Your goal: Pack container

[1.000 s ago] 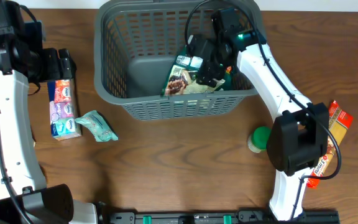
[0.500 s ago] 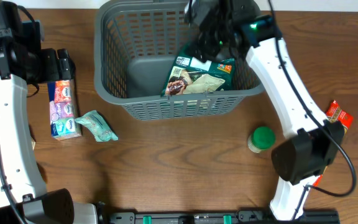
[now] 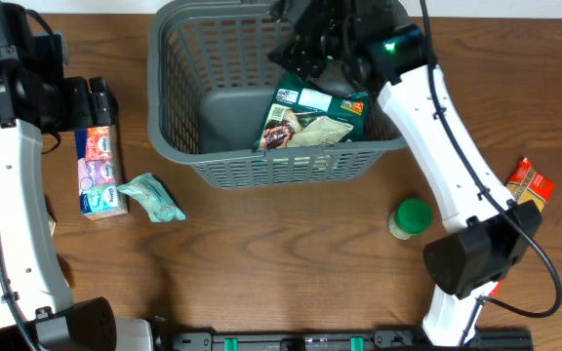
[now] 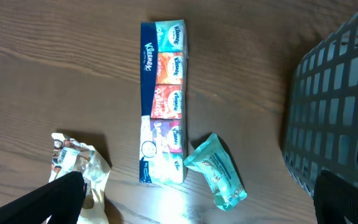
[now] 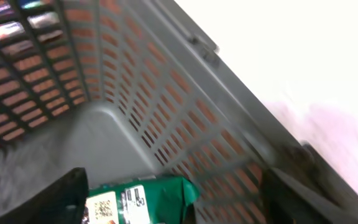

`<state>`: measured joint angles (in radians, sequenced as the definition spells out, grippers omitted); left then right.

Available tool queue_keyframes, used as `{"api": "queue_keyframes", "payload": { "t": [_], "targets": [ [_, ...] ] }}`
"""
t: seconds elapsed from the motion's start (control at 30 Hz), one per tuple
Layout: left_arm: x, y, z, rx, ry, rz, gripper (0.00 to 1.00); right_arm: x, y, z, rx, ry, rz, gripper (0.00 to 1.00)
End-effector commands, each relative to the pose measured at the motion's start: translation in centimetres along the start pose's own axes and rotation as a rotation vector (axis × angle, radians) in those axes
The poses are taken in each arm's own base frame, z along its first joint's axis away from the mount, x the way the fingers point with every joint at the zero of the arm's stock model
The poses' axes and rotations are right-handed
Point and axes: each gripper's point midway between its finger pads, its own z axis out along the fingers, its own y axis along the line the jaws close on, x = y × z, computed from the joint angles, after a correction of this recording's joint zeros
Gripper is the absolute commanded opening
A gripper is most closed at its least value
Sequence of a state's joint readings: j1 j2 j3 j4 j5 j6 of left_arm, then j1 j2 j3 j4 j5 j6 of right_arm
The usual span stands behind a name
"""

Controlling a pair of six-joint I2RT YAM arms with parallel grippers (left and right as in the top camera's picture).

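Container (image 3: 169,117), the big dark grey lattice basket, stands at the far middle of the table. One green snack pouch (image 3: 312,115) already lies on its base, close to the right wall. The right gripper (image 5: 176,190) hangs above this pouch, inside the basket. Its fingers are wide apart and carry nothing, so I judge this pouch is packed. The left gripper (image 4: 197,202) hovers over the Kleenex tissue pack (image 4: 163,99), also spread wide and empty, probably lined up to take it. A teal packet (image 4: 219,178) lies just beside the pack's end. A green-lidded jar (image 3: 411,216) and an orange packet (image 3: 528,182) wait outside, on the right.
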<state>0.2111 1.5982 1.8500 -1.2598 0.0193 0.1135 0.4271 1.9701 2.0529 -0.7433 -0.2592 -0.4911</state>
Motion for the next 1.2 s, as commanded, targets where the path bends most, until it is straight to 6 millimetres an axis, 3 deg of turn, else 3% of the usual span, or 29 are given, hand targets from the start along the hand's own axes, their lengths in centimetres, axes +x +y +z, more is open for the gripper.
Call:
{"api": "queue_keyframes", "payload": {
  "t": [0.0,0.1,0.17,0.33,0.6,1.17],
  "targets": [
    [0.1,0.0,-0.5,-0.001,-0.007,0.018,0.99,-0.6,1.3,0.7,-0.027,-0.011,-0.003,0.66],
    [0.1,0.0,-0.5,-0.001,-0.008,0.018,0.99,-1.1,1.6,0.8,-0.027,-0.028,-0.012,0.51],
    [0.1,0.0,-0.5,-0.001,-0.008,0.018,0.99,-1.4,1.6,0.9,-0.026,-0.035,-0.012,0.28],
    [0.1,0.0,-0.5,-0.001,-0.01,0.018,0.99,-1.5,1.7,1.6,-0.031,-0.044,0.025,0.02],
    [0.0,0.0,-0.5,-0.001,-0.012,0.018,0.99,-0.9,3.2,3.8,-0.084,-0.036,0.021,0.01],
    [0.0,0.0,-0.5,-0.001,-0.013,0.018,0.99,0.5,2.1,7.3,-0.037,-0.025,0.026,0.01]
  ]
}}
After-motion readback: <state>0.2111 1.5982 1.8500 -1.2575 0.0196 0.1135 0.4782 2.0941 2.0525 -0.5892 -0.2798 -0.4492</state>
